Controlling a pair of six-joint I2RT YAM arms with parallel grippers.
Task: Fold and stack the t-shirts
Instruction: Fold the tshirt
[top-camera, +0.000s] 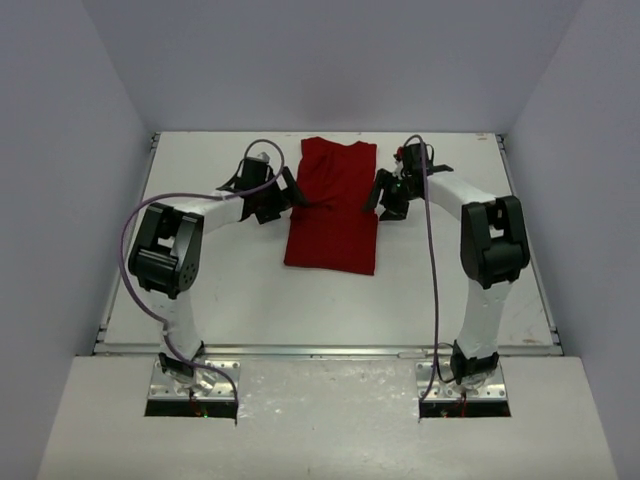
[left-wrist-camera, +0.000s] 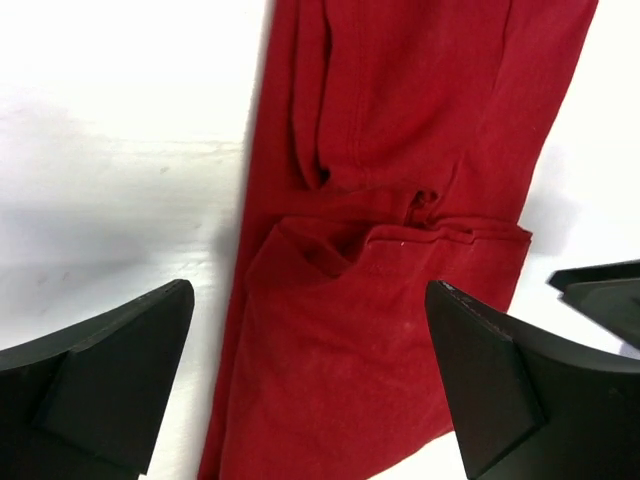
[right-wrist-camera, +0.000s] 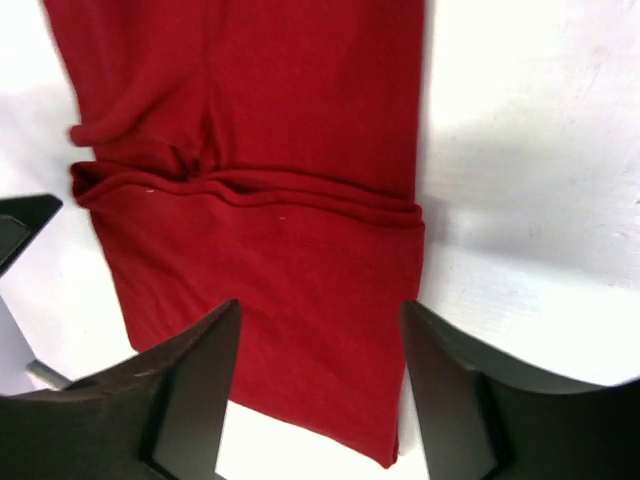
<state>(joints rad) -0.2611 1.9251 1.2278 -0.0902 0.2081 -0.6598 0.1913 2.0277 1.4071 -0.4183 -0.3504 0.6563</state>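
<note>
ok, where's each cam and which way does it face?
Top: above and behind the bases, looking down at the table; both arms show, flanking the t-shirt.
Left wrist: on the left gripper, looking down at the t-shirt; its two fingers show, apart.
Right wrist: same for the right gripper.
Shared: both wrist views show the t-shirt's cross fold.

White table (top-camera: 200, 290); one dark red t-shirt (top-camera: 332, 215) flat on it, folded narrow, toward the far middle

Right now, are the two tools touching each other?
Apart. The top view shows the left tool and the right tool at opposite edges of the t-shirt, with a stretch of red cloth between them.
</note>
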